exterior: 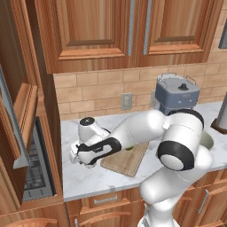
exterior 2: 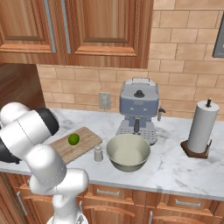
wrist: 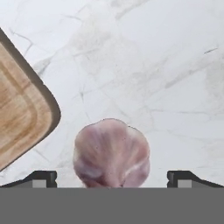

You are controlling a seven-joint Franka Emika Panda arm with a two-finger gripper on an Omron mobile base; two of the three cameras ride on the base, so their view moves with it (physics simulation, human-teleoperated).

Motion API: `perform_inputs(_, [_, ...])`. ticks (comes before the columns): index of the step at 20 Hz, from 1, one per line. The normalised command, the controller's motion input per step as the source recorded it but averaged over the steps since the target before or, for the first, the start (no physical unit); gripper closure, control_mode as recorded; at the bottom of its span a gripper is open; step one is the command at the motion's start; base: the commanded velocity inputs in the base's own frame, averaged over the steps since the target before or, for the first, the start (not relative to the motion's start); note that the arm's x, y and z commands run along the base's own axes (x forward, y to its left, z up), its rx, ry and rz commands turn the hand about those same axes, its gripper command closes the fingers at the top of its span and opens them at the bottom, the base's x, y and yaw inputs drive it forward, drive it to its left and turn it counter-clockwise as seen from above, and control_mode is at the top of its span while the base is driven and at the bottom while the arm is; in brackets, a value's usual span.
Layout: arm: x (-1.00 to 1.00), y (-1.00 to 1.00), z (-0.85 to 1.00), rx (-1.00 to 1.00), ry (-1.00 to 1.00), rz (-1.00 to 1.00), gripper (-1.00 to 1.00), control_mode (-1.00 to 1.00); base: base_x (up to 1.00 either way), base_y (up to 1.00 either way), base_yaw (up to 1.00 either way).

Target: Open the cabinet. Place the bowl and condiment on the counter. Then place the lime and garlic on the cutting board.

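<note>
White marble counter (exterior 2: 183, 170) carries everything. Fingers (wrist: 112, 177) are spread wide, one tip at each side of the hand view, with the garlic (wrist: 111, 153) between them and clear gaps on both sides; not gripped as far as I can see. Garlic sits on bare marble just off the rounded corner of the board (wrist: 19, 118), not on it. In the left base view the hand (exterior: 84, 153) is low over the counter at the board's (exterior: 126, 159) left end.

Lime (exterior 2: 73, 139) is on the board (exterior 2: 74, 144). Shaker (exterior 2: 98, 153) stands upright on the counter between the board and the bowl (exterior 2: 128, 152), close to both. Bowl is upright in front of the coffee machine (exterior 2: 138, 109). Paper-towel roll (exterior 2: 202, 127) stands well to the right.

Cabinet door (exterior: 15, 102) stands swung open at the left edge of the left base view.
</note>
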Motion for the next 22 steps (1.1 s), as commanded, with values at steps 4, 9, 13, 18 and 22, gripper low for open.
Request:
perform_inputs(4, [-0.27,-0.06,0.00,0.00,0.10,-0.02,-1.00,-1.00,0.00,0.00,0.00])
perform_inputs(9, [-0.08,-0.15,-0.07,0.00,0.03,0.00,-1.00,-1.00,0.00,0.00,0.00])
perform_inputs(13, [0.00,-0.12,-0.14,0.00,-0.01,0.00,1.00,-1.00,0.00,0.00,0.00])
perform_inputs(18, [-0.06,-0.10,-0.13,0.02,-0.12,0.00,1.00,-1.00,0.00,0.00,0.00])
perform_inputs(22, [-0.18,0.00,-0.08,0.01,-0.13,0.00,1.00,-1.00,0.00,0.00,0.00])
